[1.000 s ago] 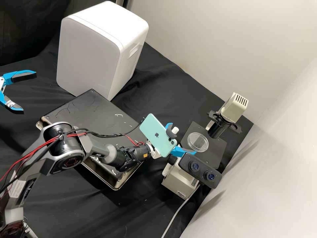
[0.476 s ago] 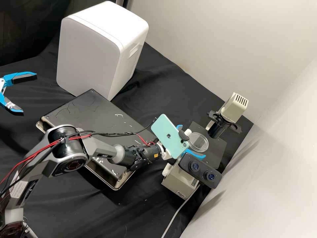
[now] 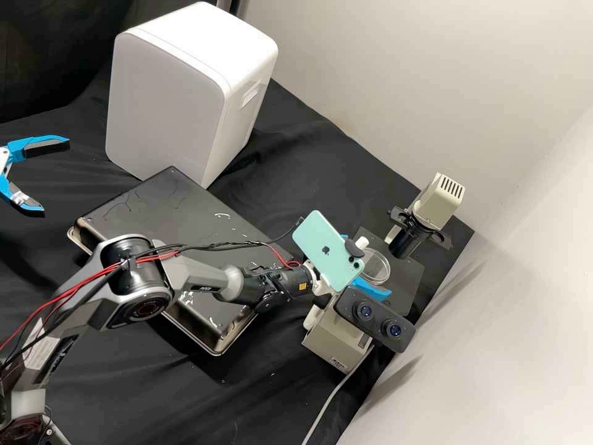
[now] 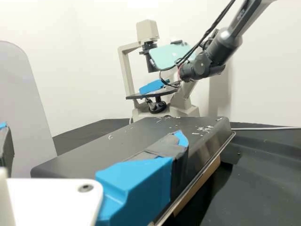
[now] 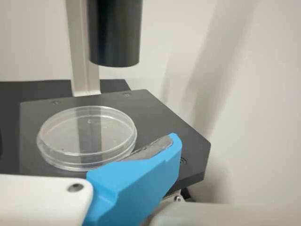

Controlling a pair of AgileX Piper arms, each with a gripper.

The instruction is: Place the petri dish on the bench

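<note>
Right now right gripper [image 3: 369,267] jaws spread, nothing gripped, one blue finger [image 5: 141,174] just beside the single petri dish [image 5: 87,135] on the one microscope [image 3: 346,334] stage; left gripper [image 3: 46,176] splayed, empty, over black cloth bench [image 3: 309,154]; one dark tray [image 3: 173,210]; one white box [image 3: 185,93]; pale walls [image 3: 432,74] behind.
</note>
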